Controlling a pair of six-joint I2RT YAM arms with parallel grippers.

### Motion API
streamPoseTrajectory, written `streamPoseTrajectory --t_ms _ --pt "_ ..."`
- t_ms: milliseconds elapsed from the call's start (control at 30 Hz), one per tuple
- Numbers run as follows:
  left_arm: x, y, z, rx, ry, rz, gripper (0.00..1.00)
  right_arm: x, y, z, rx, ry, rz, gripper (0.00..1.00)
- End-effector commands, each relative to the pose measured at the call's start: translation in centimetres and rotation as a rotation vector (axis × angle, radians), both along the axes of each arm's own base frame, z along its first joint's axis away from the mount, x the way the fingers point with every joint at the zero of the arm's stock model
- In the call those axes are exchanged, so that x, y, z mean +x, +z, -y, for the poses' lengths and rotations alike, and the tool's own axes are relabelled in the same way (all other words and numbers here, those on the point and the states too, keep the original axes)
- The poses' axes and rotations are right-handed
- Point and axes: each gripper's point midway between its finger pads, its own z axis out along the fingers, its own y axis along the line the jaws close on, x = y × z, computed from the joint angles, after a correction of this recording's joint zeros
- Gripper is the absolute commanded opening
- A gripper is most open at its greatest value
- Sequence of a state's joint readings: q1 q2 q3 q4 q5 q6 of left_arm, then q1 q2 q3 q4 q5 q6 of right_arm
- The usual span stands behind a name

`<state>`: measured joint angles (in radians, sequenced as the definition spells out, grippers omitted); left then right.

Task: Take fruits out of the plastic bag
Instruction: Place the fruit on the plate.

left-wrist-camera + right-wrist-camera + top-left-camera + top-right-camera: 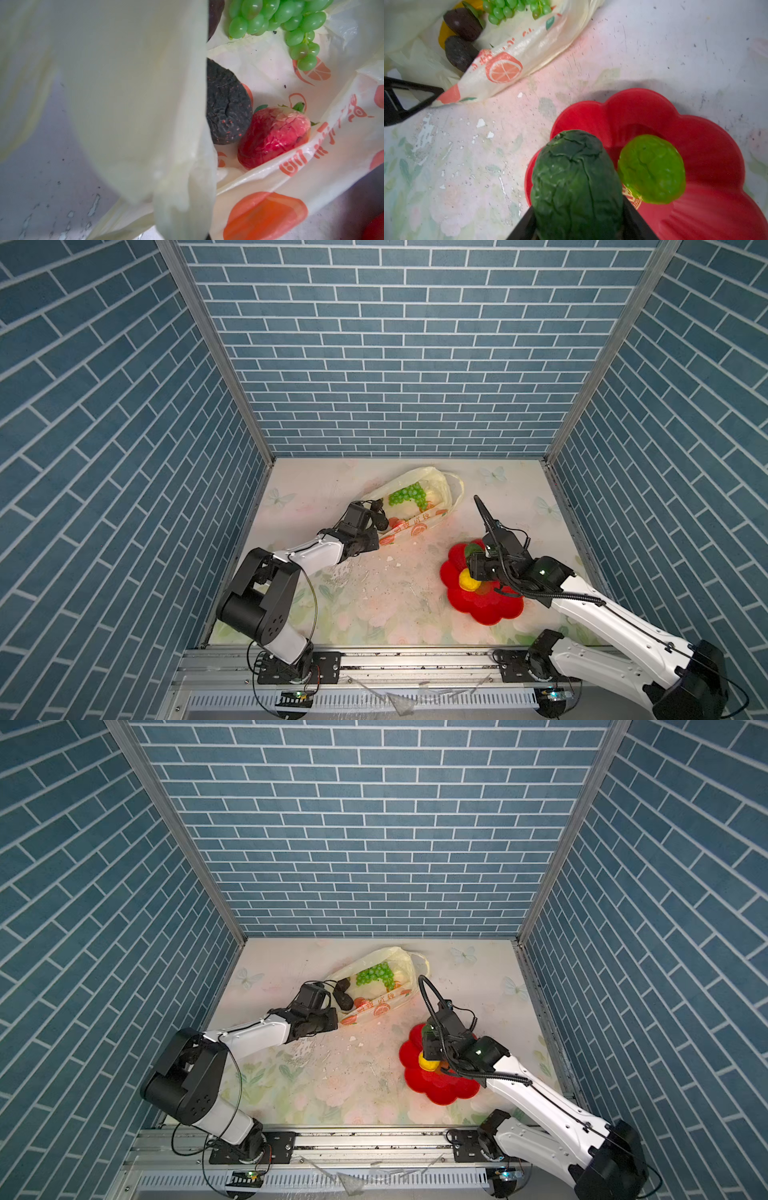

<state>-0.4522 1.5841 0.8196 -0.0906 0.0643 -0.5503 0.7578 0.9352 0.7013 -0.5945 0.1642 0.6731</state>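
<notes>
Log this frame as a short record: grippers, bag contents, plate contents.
left gripper: shut on plastic bag edge
right gripper: holding dark green wrinkled fruit over red flower-shaped plate
in bag: green grape bunch, red strawberry, two dark brown pieces
on plate: bumpy green fruit, yellow lemon

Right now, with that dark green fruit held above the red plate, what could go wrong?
1. The right tool holds the dark green fruit near the red plate's rim, close to the bumpy green fruit. Released there, it could roll off or knock its neighbour.
2. The left tool is shut on the thin plastic bag. The film might slip or tear and fall over the strawberry and grapes inside.
</notes>
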Motion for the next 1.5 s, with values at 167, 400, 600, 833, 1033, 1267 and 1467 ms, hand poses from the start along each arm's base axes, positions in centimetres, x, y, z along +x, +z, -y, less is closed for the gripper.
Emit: streamPoseTrajectory --t_ms 167,400,600,833,1033,1267,1467 --pt "0.3 -0.2 0.2 0.010 0.004 -0.004 0.11 -3.1 -2.8 3.6 -0.015 -0.070 -0.024 0.55" --pt "0.3 -0.2 0.3 0.014 0.002 -0.004 0.11 -3.6 -4.6 4.6 -0.022 -0.092 -0.012 0.55" --pt "0.2 -0.2 0.1 0.020 0.006 -0.006 0.11 -3.5 -5.7 4.8 -0.028 -0.107 -0.005 0.55" --pt "0.2 -0.1 0.2 0.020 0.005 -0.005 0.11 -3.1 -6.6 5.0 -0.021 -0.132 0.017 0.56" --pt "0.2 -0.2 0.2 0.021 0.002 -0.006 0.11 -2.5 -6.7 5.1 -0.018 -0.162 0.034 0.58" --pt "0.1 -0.2 0.1 0.022 0.004 -0.006 0.11 -2.5 -7.8 5.0 -0.002 -0.192 0.016 0.66" --pt "0.2 -0.3 0.1 0.023 0.004 -0.007 0.11 -2.5 -7.6 5.2 -0.005 -0.198 0.025 0.70"
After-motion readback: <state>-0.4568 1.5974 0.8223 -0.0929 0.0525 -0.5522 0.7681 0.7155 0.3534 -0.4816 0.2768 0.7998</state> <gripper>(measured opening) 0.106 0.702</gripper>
